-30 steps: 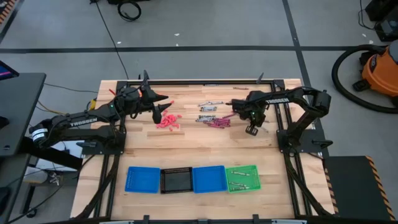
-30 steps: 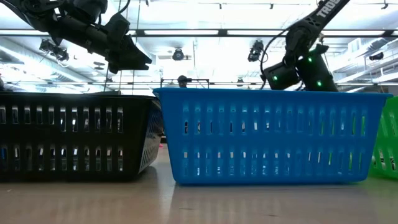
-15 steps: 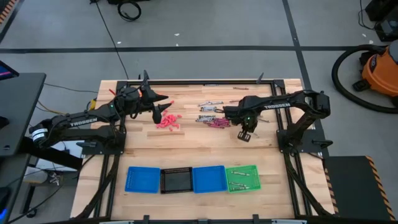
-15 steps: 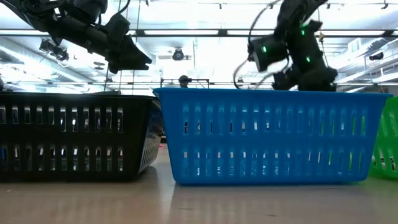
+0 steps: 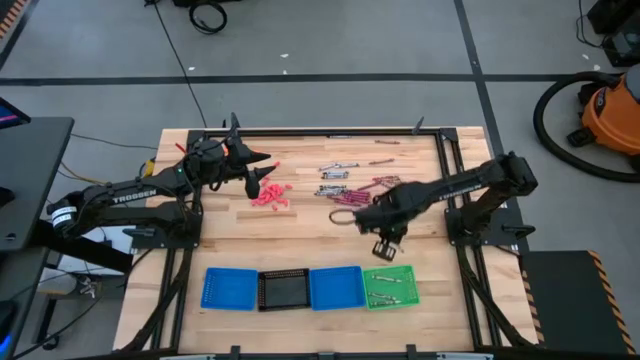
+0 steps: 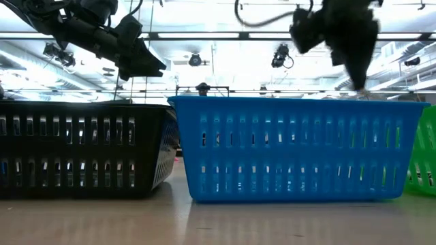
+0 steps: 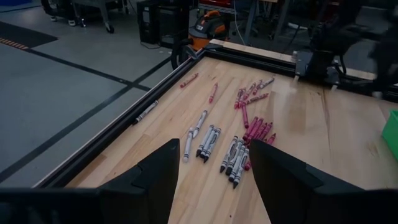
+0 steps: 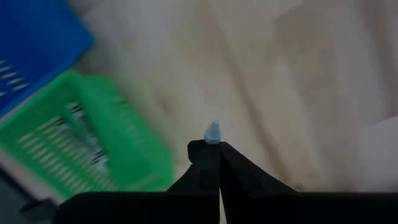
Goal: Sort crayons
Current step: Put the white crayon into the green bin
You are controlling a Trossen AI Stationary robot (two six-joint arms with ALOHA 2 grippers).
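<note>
Right hand (image 5: 385, 243) has swung toward green tray (image 5: 391, 287), pinching grey crayon (image 8: 212, 132); left hand (image 5: 262, 172) open; arm reads TROSSEN

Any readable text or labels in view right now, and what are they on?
"TROSSEN": white lettering on the left arm, high view.
White lettering on the right arm: too small to read.
Crayon wrappers: print too small to read.
Nothing else is legible.

A wooden table (image 5: 300, 245) bears loose crayons (image 5: 345, 185), a pink heap (image 5: 270, 195) and four trays (image 5: 310, 288).
</note>
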